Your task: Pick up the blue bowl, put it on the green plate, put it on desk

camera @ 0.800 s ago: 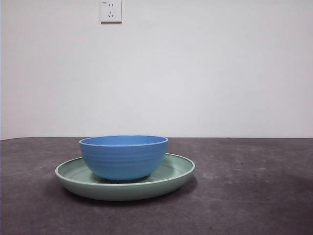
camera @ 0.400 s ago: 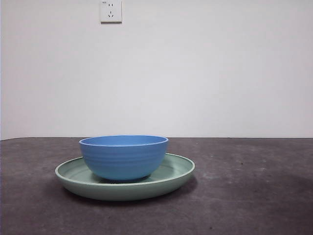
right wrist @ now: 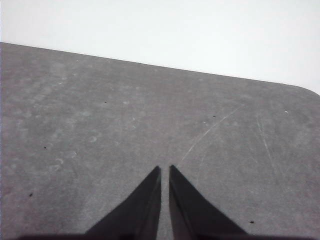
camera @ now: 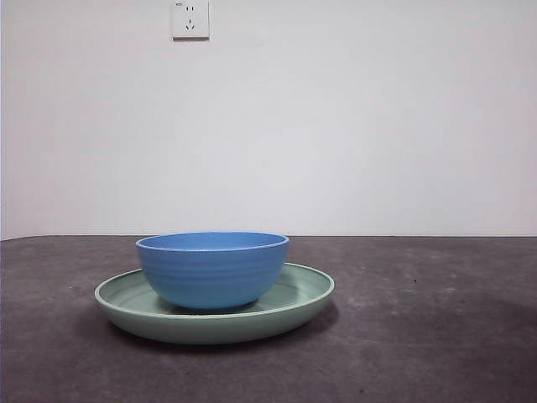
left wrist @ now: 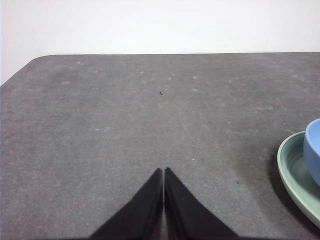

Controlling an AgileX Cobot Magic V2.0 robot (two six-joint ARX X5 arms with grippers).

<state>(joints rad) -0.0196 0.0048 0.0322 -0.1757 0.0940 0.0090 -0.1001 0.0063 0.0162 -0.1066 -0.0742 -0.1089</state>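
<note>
Blue bowl (camera: pixel 212 269) sat upright in the green plate (camera: pixel 298 295) on the desk (camera: pixel 419 336), wall socket (camera: pixel 190 18) behind. Left gripper (left wrist: pixel 163 172) & right gripper (right wrist: pixel 164 171) both pressed together, empty, well apart from it.

Your front camera low at desk (camera: pixel 436 353) height, level toward the wall, bowl (camera: pixel 212 269) and plate (camera: pixel 302 294) close at 7 o'clock, both wrist cameras angled down over desk, left wrist sharing bowl and plate at 4 o'clock.
</note>
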